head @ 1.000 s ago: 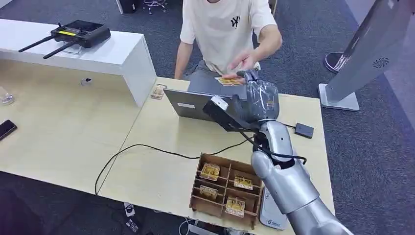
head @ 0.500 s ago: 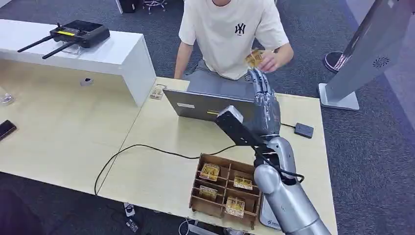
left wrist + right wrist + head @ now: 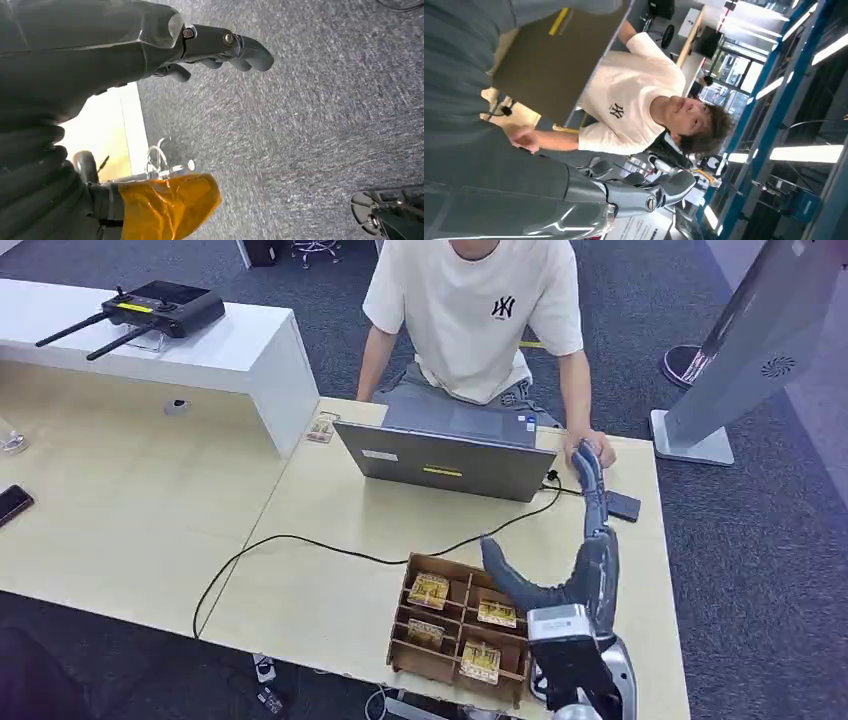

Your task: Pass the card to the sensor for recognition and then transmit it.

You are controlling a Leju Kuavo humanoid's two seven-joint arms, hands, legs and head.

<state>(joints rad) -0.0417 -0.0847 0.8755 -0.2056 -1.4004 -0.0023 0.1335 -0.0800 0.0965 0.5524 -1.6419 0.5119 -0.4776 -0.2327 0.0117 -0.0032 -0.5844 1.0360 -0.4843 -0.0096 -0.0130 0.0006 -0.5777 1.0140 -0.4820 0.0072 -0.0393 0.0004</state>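
Right hand (image 3: 588,558) stood wide over the table's near right part, fingers stretched forward, thumb well apart, nothing in it. Left hand (image 3: 220,42) hung over grey carpet, fingers loosely bent, also holding nothing.

- Table (image 3: 330,610): light wood; a black cable ran across it toward the laptop.
- Person (image 3: 470,310) in a white T-shirt sat across from me. One hand (image 3: 594,447) rested on the table just past the robot's fingertips.
- Laptop (image 3: 445,462): open, its back toward me.
- Wooden tray (image 3: 404,642): at the near edge, just beside the right hand's thumb, divided into compartments.
- Sensor (image 3: 622,506): small dark flat box near the laptop's right corner, close by the outstretched fingers.
- Cards (image 3: 429,590): yellow-printed, lying in several tray compartments. The person held another in the hand by the sensor.

Judgement: with both hands bare, a card was still in play in the person's hand, so I was at the recognition step.
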